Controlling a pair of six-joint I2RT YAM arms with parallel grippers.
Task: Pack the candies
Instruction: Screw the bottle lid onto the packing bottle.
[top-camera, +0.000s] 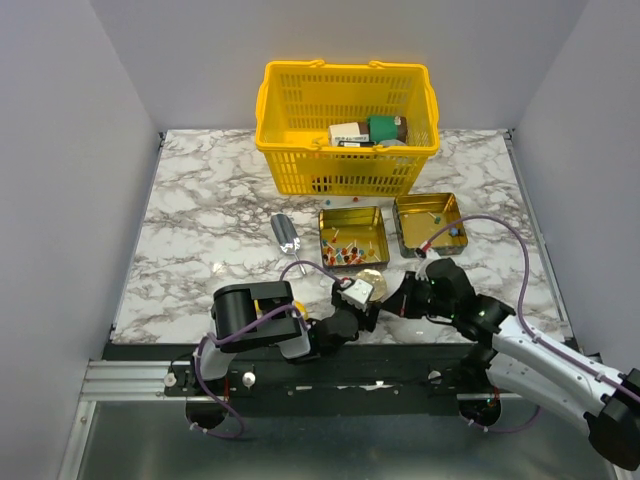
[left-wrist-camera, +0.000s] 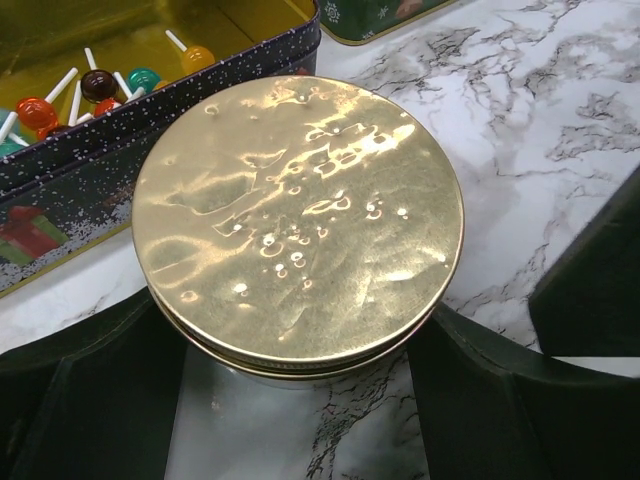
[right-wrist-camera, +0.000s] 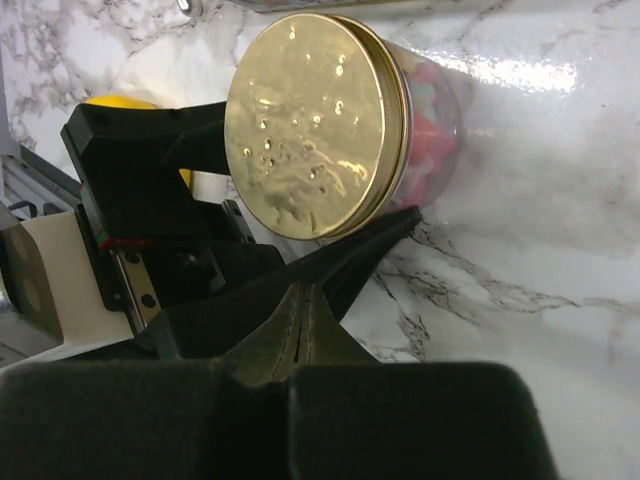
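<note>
The left gripper (left-wrist-camera: 300, 335) stands wide, its fingers (left-wrist-camera: 95, 385) hugging both sides of the jar (right-wrist-camera: 420, 150) just under the gold lid (left-wrist-camera: 300, 215); it looks like a hold, though contact cannot be made out for certain. The right gripper (right-wrist-camera: 302, 295) is closed on nothing, its tips meeting just beside the lid's rim. From above, the left sits at 8 o'clock of the jar and the right at 4 o'clock. The step appears to be working the lid. To do it well, the left should keep the jar pinned to the table (left-wrist-camera: 560, 120). The right would have to spread its jaws across the rim before turning, since pinched tips can only nudge. Any twist should run about the jar's own axis so the jar does not tip onto the tin (left-wrist-camera: 120, 160) touching or just beside it. The jar seems to stand upright, long axis vertical, lid up, with pink candies (right-wrist-camera: 438, 95) showing through its wall. At 12 o'clock, more candies (left-wrist-camera: 97, 84) lie flat in the open tin; their sticks fan out with no shared heading. A second tin (top-camera: 405, 215) sits at 1 o'clock, and the basket (top-camera: 345, 170) is farthest, at 12.
</note>
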